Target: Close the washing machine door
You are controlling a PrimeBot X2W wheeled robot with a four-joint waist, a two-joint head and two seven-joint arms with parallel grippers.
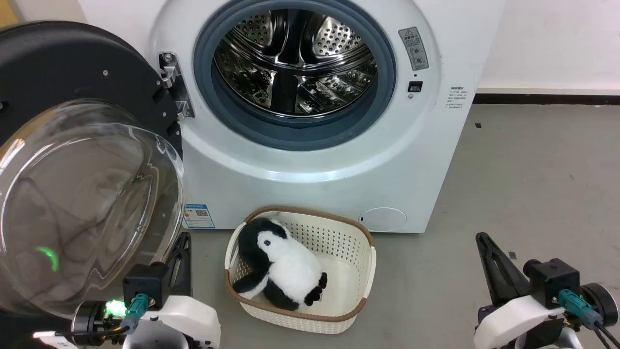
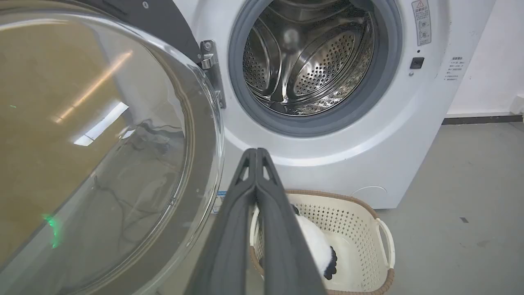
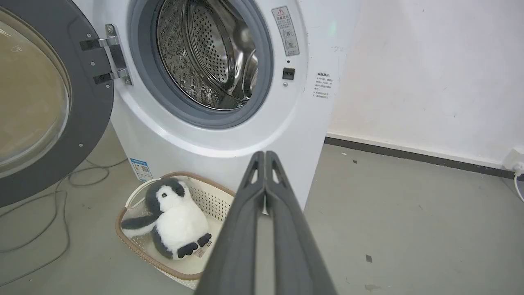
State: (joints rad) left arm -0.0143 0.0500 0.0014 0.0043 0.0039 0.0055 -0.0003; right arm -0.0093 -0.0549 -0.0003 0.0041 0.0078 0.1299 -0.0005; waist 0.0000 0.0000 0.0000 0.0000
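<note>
Both our grippers are pressed together; our left gripper sits just beside the lower edge of the open door, our right gripper well apart.

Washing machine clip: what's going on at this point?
The washing machine door stands wide open at the robot's left. The left gripper sits low beside it, the right gripper low opposite, both shut and empty. A basket holding a plush penguin stands before the washing machine. Closing has not begun.
</note>
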